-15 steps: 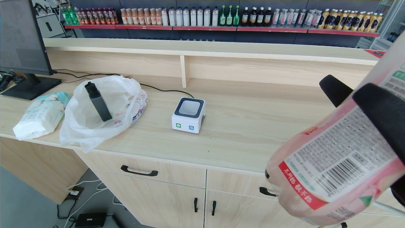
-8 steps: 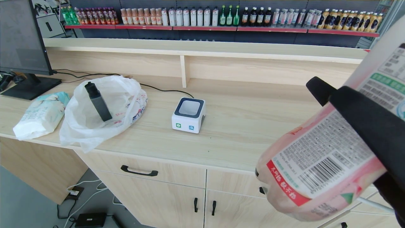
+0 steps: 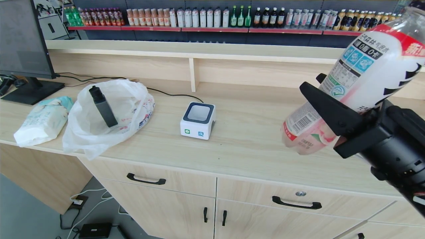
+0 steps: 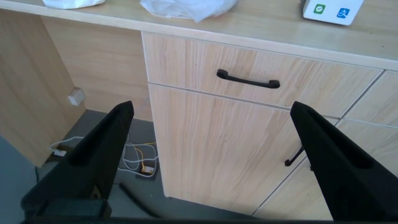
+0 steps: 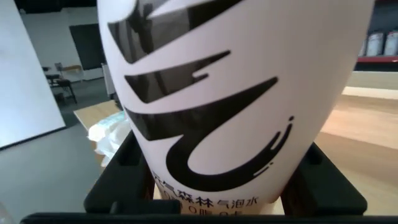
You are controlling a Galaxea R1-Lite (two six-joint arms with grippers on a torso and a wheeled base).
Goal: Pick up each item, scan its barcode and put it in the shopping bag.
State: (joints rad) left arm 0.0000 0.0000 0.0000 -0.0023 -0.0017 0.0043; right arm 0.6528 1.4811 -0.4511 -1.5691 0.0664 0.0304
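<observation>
My right gripper (image 3: 312,85) is shut on a pink and white drink bottle (image 3: 358,76), held tilted above the right part of the wooden counter (image 3: 252,146). The bottle's base points down toward the counter and its barcode (image 3: 300,123) faces left. In the right wrist view the bottle (image 5: 230,81) sits between the black fingers (image 5: 115,183). The white scanner (image 3: 198,120) stands mid-counter, well left of the bottle. A white shopping bag (image 3: 132,109) lies further left with a dark grey item (image 3: 103,107) in it. My left gripper (image 4: 211,168) hangs open in front of the cabinet drawer (image 4: 249,79), a little above counter height.
A tissue pack (image 3: 43,119) lies left of the bag, near a monitor (image 3: 23,46) on its stand. A cable (image 3: 172,95) runs behind the scanner. A raised wooden ledge (image 3: 212,49) borders the counter's back; drink shelves (image 3: 232,18) stand beyond.
The right gripper has carried the bottle away from the head camera, out over the counter, tipping it more upright. The bag, scanner and tissue pack stayed put.
</observation>
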